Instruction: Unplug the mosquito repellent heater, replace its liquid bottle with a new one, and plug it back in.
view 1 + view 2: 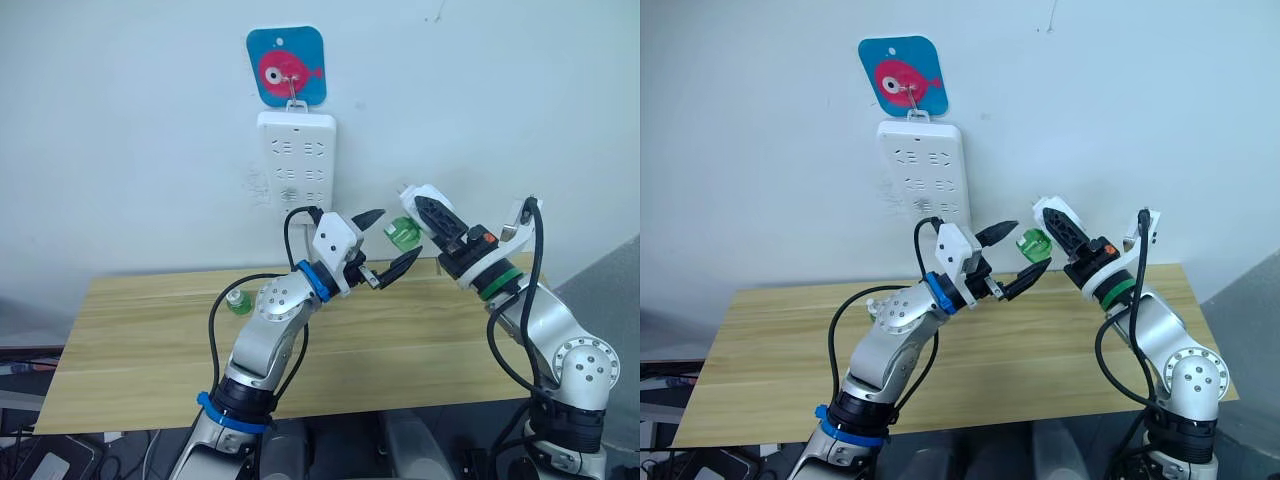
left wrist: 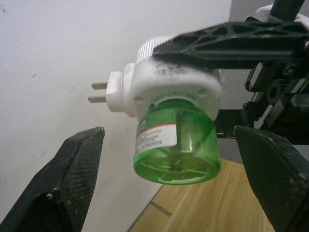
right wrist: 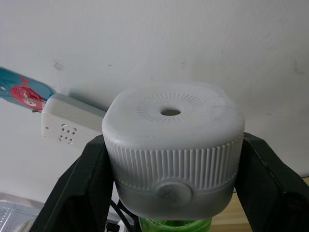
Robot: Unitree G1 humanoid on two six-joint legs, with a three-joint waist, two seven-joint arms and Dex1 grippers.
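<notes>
My right gripper (image 1: 420, 212) is shut on the mosquito repellent heater (image 3: 171, 145), a white rounded unit held in the air in front of the wall. Its two metal prongs (image 2: 99, 92) are bare and point toward the wall. A green liquid bottle (image 2: 176, 145) hangs from the heater's underside. My left gripper (image 1: 1028, 248) is open, one black finger on each side of that bottle, with a gap on both sides. A second small green bottle (image 1: 237, 302) stands on the wooden table (image 1: 150, 340), behind my left arm.
A long white power strip (image 1: 296, 160) hangs on the wall from a blue fish hook (image 1: 287, 66), up and left of the grippers. The table's front edge runs below both arms. A grey surface edges in at far right.
</notes>
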